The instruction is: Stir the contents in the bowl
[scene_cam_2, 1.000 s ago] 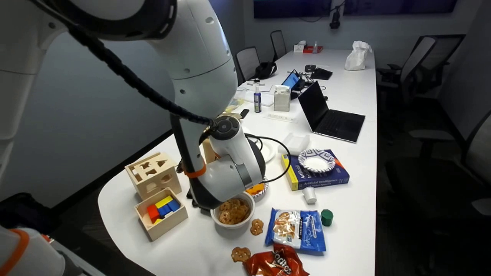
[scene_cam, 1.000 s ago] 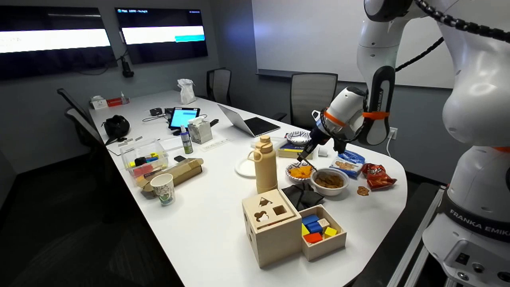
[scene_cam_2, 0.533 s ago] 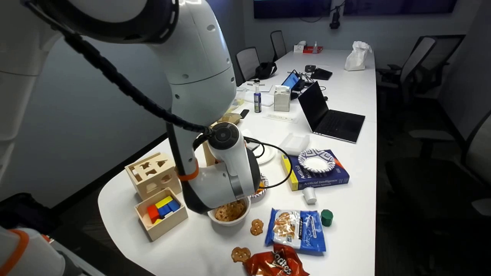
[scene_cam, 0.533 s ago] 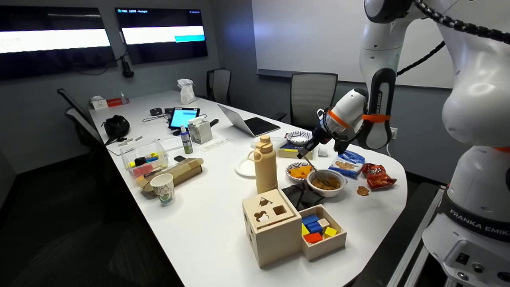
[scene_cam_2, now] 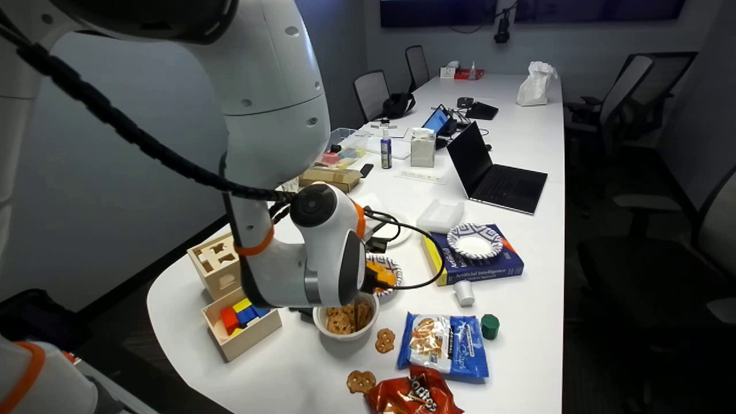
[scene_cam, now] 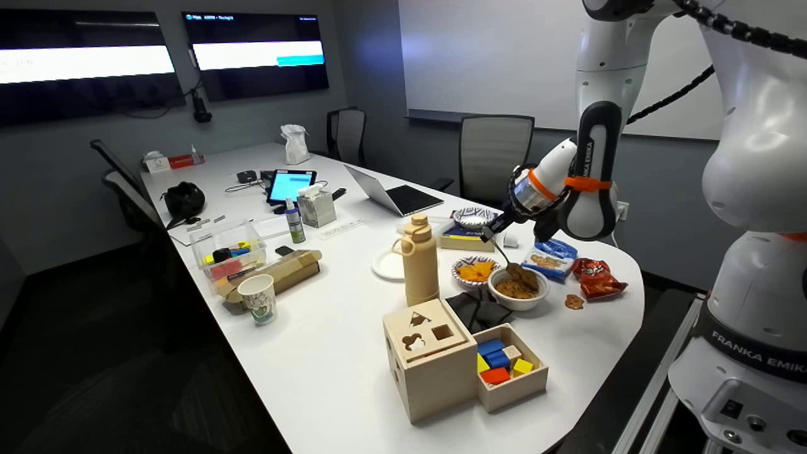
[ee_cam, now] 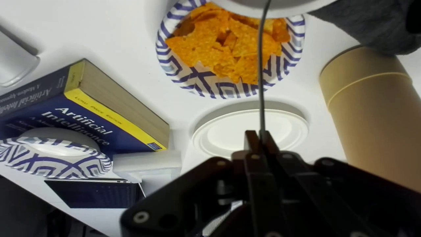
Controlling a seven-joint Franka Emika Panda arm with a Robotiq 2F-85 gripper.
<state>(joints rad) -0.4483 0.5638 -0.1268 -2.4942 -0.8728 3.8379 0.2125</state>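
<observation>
A white bowl (scene_cam: 521,305) holds brown pretzel crisps (scene_cam: 514,289); the bowl (scene_cam_2: 345,337) and crisps (scene_cam_2: 340,321) also show in an exterior view. My gripper (ee_cam: 261,136) is shut on the thin metal handle of a spoon (ee_cam: 260,75) in the wrist view. In an exterior view my gripper (scene_cam: 487,236) is above and beside the bowl, and the spoon (scene_cam: 500,252) slants down to it. The spoon's head looks brown and sits high over the crisps near the far rim; whether it carries crisps is unclear. In the wrist view only the bowl's rim (ee_cam: 279,12) shows.
A striped paper bowl of orange chips (scene_cam: 476,272) stands close beside the white bowl. A tan bottle (scene_cam: 420,265), dark cloth (scene_cam: 476,310), wooden shape box (scene_cam: 435,372) and block tray (scene_cam: 514,386) are near. Blue (scene_cam_2: 443,345) and red (scene_cam_2: 414,394) snack bags lie at the table end.
The spoon's head, earlier down among the crisps, has come up into sight over them. My gripper has moved slightly right and up in an exterior view. The bowl has shifted a little.
</observation>
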